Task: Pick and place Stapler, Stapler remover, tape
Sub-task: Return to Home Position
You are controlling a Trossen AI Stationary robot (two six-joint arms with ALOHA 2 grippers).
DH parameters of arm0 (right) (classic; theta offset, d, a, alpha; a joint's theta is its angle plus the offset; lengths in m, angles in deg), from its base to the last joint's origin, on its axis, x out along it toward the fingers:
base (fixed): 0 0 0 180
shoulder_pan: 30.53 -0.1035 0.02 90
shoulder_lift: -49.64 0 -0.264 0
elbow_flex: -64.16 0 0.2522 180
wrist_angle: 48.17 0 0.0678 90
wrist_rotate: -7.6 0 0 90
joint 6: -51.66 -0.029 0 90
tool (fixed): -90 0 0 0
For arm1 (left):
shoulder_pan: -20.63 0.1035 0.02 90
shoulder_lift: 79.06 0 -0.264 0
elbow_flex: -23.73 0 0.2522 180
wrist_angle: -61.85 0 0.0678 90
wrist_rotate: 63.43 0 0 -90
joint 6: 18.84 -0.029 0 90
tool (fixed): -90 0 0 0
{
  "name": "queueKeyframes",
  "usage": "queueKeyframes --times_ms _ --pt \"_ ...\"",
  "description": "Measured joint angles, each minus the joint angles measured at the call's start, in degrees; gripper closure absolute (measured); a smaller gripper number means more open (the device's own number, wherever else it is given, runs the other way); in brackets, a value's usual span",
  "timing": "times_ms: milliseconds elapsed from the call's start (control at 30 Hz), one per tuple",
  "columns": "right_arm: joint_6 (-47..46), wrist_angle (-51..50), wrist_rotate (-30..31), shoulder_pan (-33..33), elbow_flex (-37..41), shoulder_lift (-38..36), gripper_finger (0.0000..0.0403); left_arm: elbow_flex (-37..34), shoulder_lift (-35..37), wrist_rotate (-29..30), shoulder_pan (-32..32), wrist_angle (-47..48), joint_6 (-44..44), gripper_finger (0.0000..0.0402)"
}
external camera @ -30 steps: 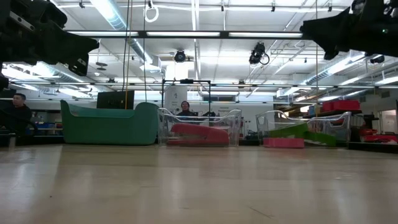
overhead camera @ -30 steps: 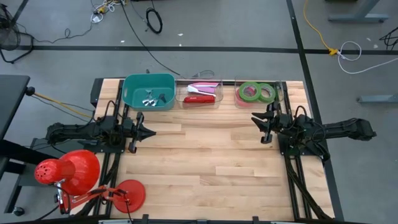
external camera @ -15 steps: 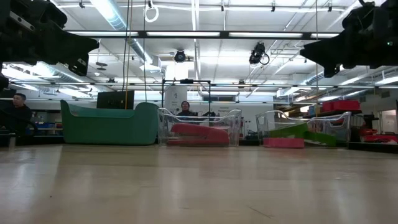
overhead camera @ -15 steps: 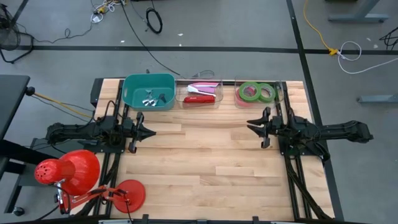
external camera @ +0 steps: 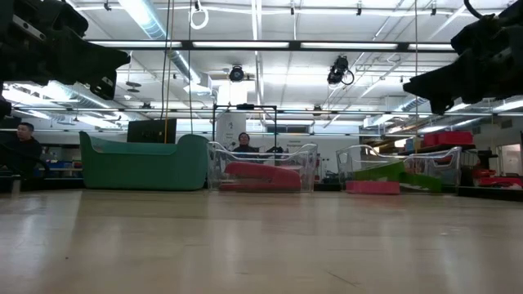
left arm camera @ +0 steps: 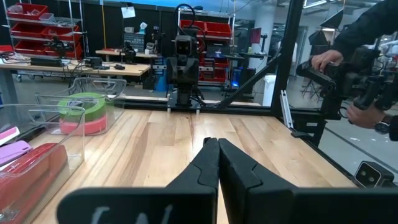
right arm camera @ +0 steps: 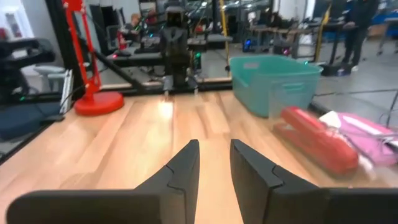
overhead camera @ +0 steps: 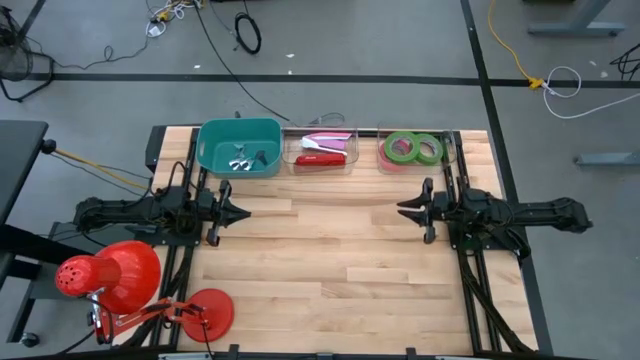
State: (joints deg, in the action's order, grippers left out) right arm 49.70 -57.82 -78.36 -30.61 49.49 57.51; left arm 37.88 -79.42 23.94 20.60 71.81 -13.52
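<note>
Three bins stand along the table's far edge. The teal bin holds the stapler removers. In the middle clear bin lie a red stapler and a pink-white one. The right clear bin holds the tape: two green rolls over a red-pink one. My left gripper hovers shut at the table's left side, pointing level toward the right. My right gripper hovers at the right side, pointing level toward the left, its fingers slightly open with nothing between them.
A red desk lamp with its round base stands at the near left corner. Bare wood stretches between the two arms. A person's hands show beyond the table's near edge, and people sit in the room behind.
My right gripper has sunk and tipped over to level, shifting a little toward the table's near edge. Its finger gap has stayed the same. The left arm and the things in the bins have kept still.
</note>
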Motion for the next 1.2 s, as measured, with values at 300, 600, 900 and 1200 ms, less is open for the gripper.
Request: queueKeyframes --times_ms 300,600,900,1200 --pt "1.8 -3.2 -0.8 0.0 0.0 -2.8 0.0312 0.0 0.0 0.0 0.0 0.0 0.0 0.0394" --pt "2.0 -3.7 -4.1 0.0 0.0 -6.4 0.0312 0.0 0.0 0.0 0.0 0.0 0.0 0.0394" --pt "2.0 -3.8 -4.1 0.0 -0.1 -7.9 0.031 0.0 0.0 0.0 0.0 0.0 0.0 0.0394" --pt "2.4 -3.6 -3.5 0.0 -0.1 -7.9 0.0309 0.0 0.0 0.0 0.0 0.0 0.0 0.0394"
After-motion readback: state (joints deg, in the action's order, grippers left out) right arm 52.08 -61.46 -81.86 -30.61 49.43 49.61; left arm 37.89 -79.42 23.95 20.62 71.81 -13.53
